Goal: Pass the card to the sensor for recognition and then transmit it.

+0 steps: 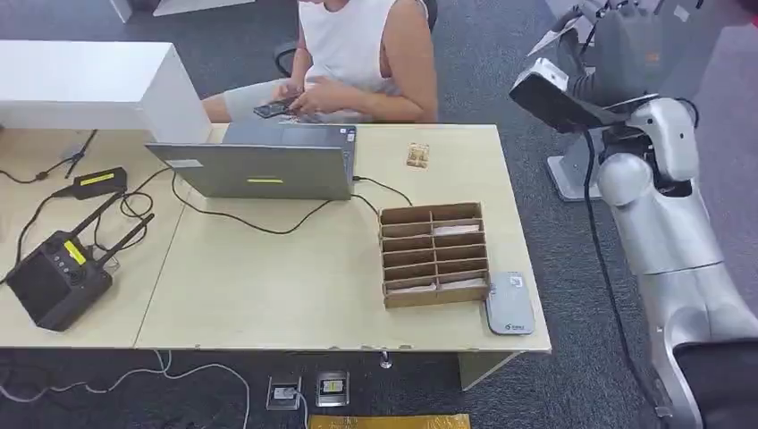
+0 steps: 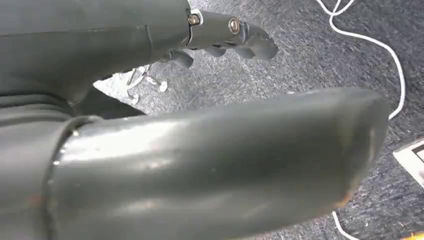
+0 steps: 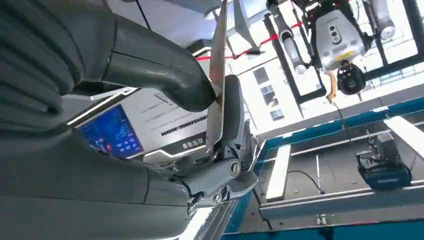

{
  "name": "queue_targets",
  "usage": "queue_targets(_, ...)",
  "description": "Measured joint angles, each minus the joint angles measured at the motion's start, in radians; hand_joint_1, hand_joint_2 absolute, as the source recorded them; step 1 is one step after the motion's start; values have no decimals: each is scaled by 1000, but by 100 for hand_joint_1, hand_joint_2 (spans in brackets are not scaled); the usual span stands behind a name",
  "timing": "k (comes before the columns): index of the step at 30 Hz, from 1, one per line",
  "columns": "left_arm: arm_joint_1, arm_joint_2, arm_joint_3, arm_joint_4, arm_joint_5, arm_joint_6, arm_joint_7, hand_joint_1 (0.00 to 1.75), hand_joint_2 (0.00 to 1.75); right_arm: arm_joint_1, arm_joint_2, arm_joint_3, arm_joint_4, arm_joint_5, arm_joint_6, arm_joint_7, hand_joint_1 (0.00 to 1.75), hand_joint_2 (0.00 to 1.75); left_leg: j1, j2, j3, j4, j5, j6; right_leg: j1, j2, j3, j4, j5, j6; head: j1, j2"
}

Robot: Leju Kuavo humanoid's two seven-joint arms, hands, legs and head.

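Observation:
My right hand [image 1: 626, 40] is raised high to the right of the table, off its far corner. It pinches a thin white card [image 3: 217, 80] between the thumb and a finger; in the right wrist view the card is edge-on. The card [image 1: 552, 37] sticks out to the left of that hand. The grey flat sensor [image 1: 509, 305] lies at the table's front right corner, beside a cardboard organizer [image 1: 434, 254] with cards in its slots. My left hand [image 2: 220, 32] hangs over grey carpet and holds nothing.
A person sits behind the table [image 1: 295, 295] with a phone [image 1: 273, 109]. A grey laptop [image 1: 264, 168] stands at the back with cables trailing. A black antenna device [image 1: 58, 275] is at the left, a small box [image 1: 417, 155] behind the organizer. Floor sockets [image 1: 308, 391] lie below the front edge.

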Motion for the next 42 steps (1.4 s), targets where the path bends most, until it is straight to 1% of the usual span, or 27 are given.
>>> queue_targets(3, -3, 0, 0, 0, -6, -13, 7, 0, 0, -33, 15, 19, 81, 27, 16, -21, 175, 175, 0, 0, -1, 0, 0, 0, 0, 0, 0, 0, 0, 0, 0, 0)
queue_targets(5, -9, -1, 0, 0, -8, -22, 10, 0, 0, -59, 36, 46, 165, 43, 0, -42, 175, 175, 0, 0, 0, 0, 0, 0, 0, 0, 0, 0, 0, 0, 0, 0)
queue_targets(8, -16, -2, 0, 0, -13, -29, 11, 0, 0, -79, 74, 80, 298, 52, -20, -55, 175, 175, 1, -1, 0, 0, 0, 0, 1, -1, 0, 0, 0, 0, 0, 0)
queue_targets(12, -23, -1, 0, 0, -29, -48, 27, 0, 0, -80, 105, 123, 435, 59, -32, -51, 175, 175, 1, -2, 0, 0, 1, -1, 1, -2, 0, 0, 0, 0, 0, 0)
queue_targets(15, -29, 0, 0, 0, -35, -49, 31, 0, 0, -79, 118, 143, 517, 59, -34, -50, 175, 175, 1, -2, -1, 0, 1, -1, 1, -2, 0, 0, 0, 0, 0, 0)
queue_targets(25, -31, 2, 0, 0, -38, -60, 38, 0, 0, -75, 136, 175, 663, 50, -35, -46, 175, 175, 1, -2, 0, 0, 1, -1, 1, -1, 0, 0, 0, 0, 0, 0)
queue_targets(34, -31, 5, 0, 0, -39, -62, 39, 0, 0, -71, 138, 180, 707, 44, -40, -55, 175, 175, 1, -1, 0, 0, 1, -1, 1, 0, -1, 0, 0, 0, 0, 0)
queue_targets(35, -31, 5, 0, 0, -39, -62, 39, 0, 0, -71, 138, 182, 710, 44, -42, -55, 152, 175, 1, -1, 0, 0, 1, -1, 1, 0, -1, 0, 0, 0, 0, 0)
queue_targets(36, -31, 5, 0, 0, -39, -62, 39, 0, 0, -71, 138, 183, 713, 44, -42, -56, 120, 175, 1, -1, 0, 0, 1, -1, 1, 0, -1, 0, 0, 0, 0, 0)
queue_targets(37, -31, 5, 0, 0, -39, -62, 39, 0, 0, -70, 138, 186, 714, 44, -42, -56, 2, 175, 1, -1, 0, 0, 1, -1, 1, 0, -1, 0, 0, 0, 0, 0)
queue_targets(40, -31, 5, 0, 0, -39, -62, 40, 0, 0, -70, 140, 190, 720, 41, -56, -56, 0, 175, 1, -1, 0, 0, 1, -1, 1, 0, -1, 0, 0, 0, 0, 0)
queue_targets(42, -31, 5, 0, 0, -39, -60, 40, 0, 0, -70, 140, 191, 725, 34, -86, -56, 0, 175, 1, -1, 0, 0, 1, -1, 1, 0, -1, 0, 0, 0, 0, 0)
